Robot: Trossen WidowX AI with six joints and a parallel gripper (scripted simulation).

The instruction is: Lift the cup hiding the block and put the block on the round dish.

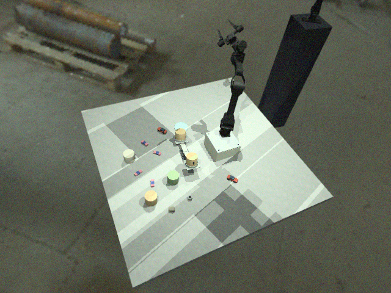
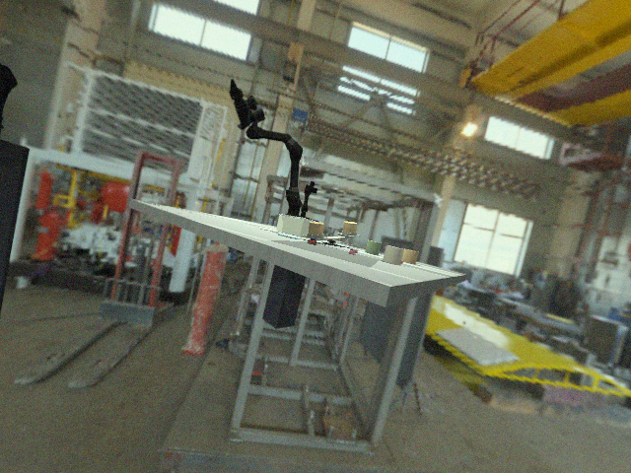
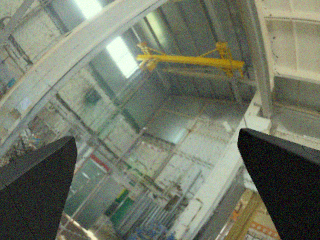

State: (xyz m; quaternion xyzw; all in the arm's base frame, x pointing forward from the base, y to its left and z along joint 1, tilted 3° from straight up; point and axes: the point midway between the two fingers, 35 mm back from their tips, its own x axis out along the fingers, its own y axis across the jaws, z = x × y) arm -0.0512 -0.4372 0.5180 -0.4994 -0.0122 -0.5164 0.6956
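Two tan cups (image 1: 180, 134) (image 1: 191, 159) sit on the balance (image 1: 185, 151) near the worktop (image 1: 268, 176) centre, the pale blue dish (image 1: 180, 126) at its 12 o'clock end. The tool (image 1: 228, 31) is raised high, fingers wide apart, holding nothing.

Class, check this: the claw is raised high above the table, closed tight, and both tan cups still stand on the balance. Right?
Not quite: the claw is open, its dark fingers wide apart in the wrist view. It is raised high, and both tan cylindrical cups stand on the small balance.

Factory hall, high windows (image 2: 386, 48) glowing, yellow crane beam (image 2: 555, 55) hanging overhead, concrete floor (image 2: 102, 407), pallet (image 1: 72, 60) lying far below the claw (image 1: 230, 31).
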